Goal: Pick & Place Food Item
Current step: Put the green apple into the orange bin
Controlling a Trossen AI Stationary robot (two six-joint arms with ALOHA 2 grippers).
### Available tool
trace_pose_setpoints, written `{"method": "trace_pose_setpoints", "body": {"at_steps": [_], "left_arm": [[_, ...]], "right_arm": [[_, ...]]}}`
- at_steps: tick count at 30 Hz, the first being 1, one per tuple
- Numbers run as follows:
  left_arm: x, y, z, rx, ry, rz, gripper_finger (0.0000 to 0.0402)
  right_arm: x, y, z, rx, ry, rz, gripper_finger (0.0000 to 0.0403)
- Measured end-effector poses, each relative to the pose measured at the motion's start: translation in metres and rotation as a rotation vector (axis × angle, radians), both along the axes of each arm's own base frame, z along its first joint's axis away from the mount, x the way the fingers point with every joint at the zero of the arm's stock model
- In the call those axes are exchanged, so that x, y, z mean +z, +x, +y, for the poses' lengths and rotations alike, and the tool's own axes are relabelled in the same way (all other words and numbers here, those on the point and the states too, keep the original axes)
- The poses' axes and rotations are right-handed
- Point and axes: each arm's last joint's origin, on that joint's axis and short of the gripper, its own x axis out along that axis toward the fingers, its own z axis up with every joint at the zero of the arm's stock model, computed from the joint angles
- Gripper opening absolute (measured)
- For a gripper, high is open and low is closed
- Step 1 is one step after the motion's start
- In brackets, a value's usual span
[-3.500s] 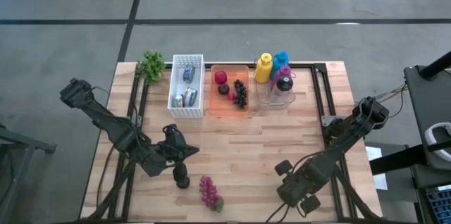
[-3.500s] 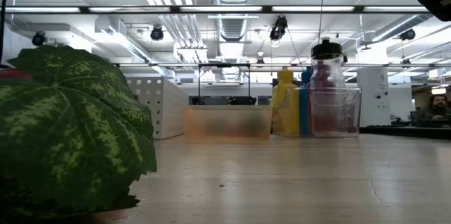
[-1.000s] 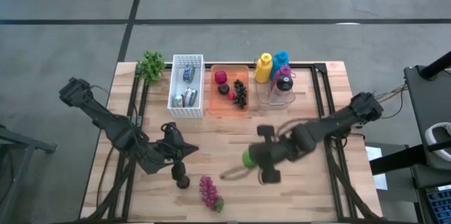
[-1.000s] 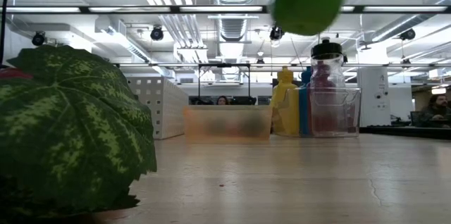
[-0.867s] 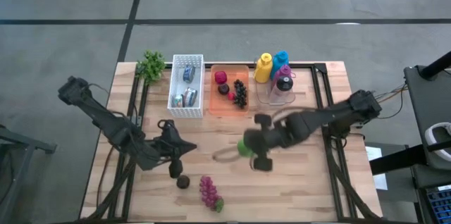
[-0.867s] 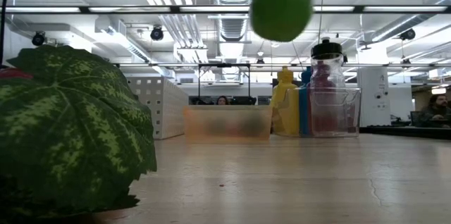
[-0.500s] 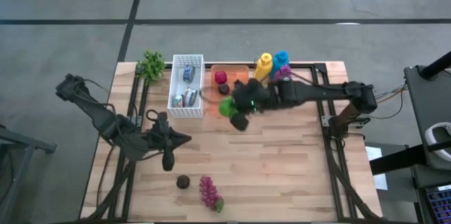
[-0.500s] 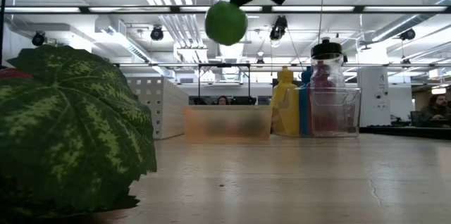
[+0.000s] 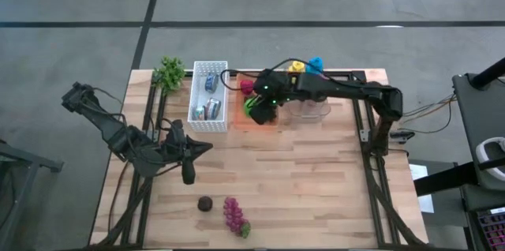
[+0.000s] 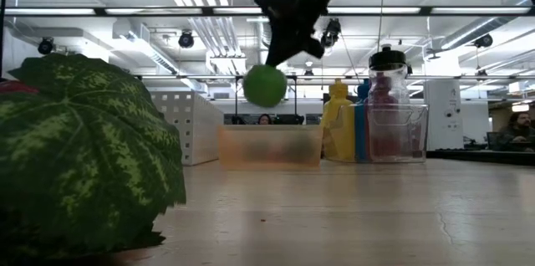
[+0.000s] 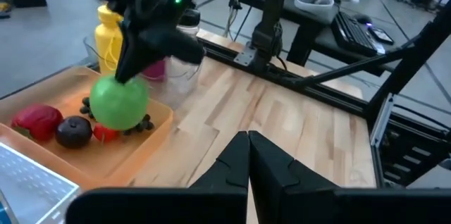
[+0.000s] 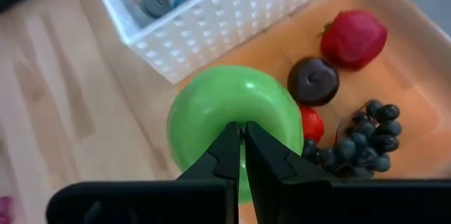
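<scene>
We are holding a green apple [image 9: 252, 106] in the right end effector [image 9: 258, 103], fingers pinched shut on its top, now hanging over the orange tray [image 9: 271, 121] after crossing the worktop [image 9: 316, 180]; release looks close. The left end effector [image 9: 188, 174], closed and empty, is waiting well short of the tray. The right wrist view is showing the strawberry [image 12: 354, 36] and grapes [image 12: 352, 143] below, hidden in the low view.

A smooth, round green apple [image 9: 252, 106] hangs in the air above the orange tray [image 9: 240, 121], over its near end (the tray already holds a strawberry [image 12: 354, 37], a dark plum [image 12: 313, 81] and black grapes [image 12: 356, 141])
</scene>
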Motion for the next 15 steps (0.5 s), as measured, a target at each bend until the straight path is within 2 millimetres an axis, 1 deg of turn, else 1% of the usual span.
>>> {"method": "trace_pose_setpoints", "body": {"at_steps": [6,11,15], "left_arm": [[0.0,0.0,0.0,0.005,0.002,-0.001,0.0006],[0.0,0.0,0.001,0.007,0.002,-0.001,0.0006],[0.0,0.0,0.001,0.007,0.001,-0.001,0.0006]], "right_arm": [[-0.034,0.018,-0.006,0.035,0.034,0.053,0.0008],[-0.053,0.027,-0.014,0.026,0.044,0.065,0.0008],[-0.064,0.033,-0.019,0.017,0.04,0.061,0.0008]]}}
